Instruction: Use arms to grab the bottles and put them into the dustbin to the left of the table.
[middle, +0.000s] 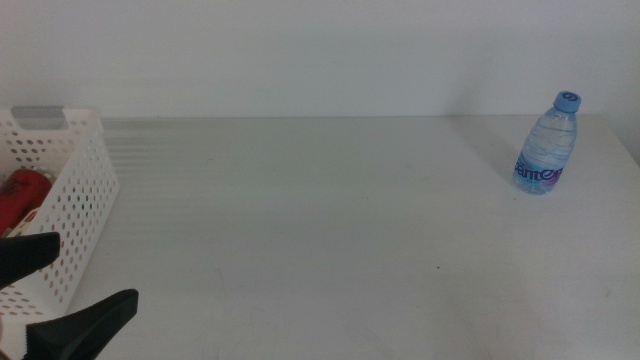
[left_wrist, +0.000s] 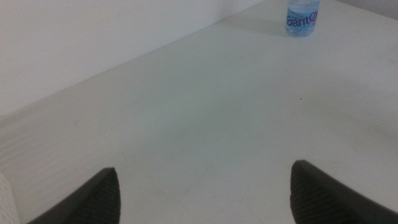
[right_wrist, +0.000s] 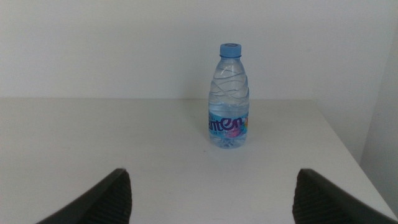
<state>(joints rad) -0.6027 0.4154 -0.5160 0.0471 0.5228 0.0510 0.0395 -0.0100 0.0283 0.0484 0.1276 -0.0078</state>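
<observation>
A small clear water bottle with a blue cap stands upright at the far right of the white table. It also shows in the right wrist view and the left wrist view. The white perforated dustbin sits at the table's left edge with the red can lying inside it. The tea bottle is out of view. My left gripper is open and empty at the lower left, beside the dustbin. My right gripper is open and empty, facing the water bottle from a distance; it is outside the middle view.
A white wall runs behind the table. The table's right edge lies just beyond the water bottle.
</observation>
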